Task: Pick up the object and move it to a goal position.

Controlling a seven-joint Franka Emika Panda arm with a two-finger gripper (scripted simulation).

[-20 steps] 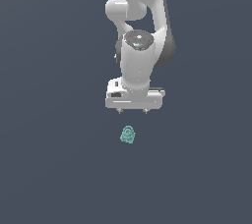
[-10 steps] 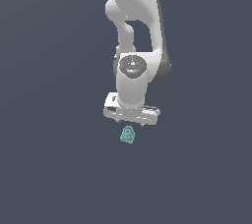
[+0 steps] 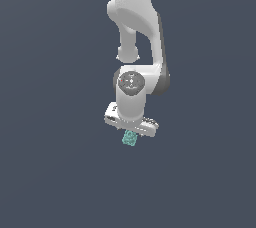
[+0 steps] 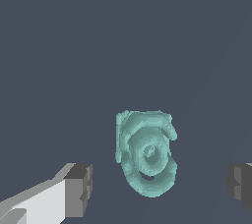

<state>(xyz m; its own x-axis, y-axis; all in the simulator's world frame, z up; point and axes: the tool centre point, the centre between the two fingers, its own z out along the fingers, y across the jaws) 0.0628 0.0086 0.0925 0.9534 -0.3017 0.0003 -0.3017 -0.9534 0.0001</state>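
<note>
The object [image 3: 130,138] is a tiny teal-green lumpy item lying on the dark grey floor, partly covered by the white hand in the exterior view. In the wrist view the object [image 4: 146,153] shows a mottled, ringed surface and lies between my two fingers, one grey pad [image 4: 78,190] on one side and the other pad [image 4: 239,184] far off on the other. My gripper [image 3: 131,133] hangs open right over the object, with wide gaps between the pads and the object. Nothing is held.
The white arm [image 3: 136,32] rises straight up behind the hand in the exterior view. A plain dark grey floor [image 3: 55,172] fills everything else around the object.
The arm has come down toward the object and the hand has turned and tilted. The hand now overlaps the object's top in the exterior view. The object has not moved.
</note>
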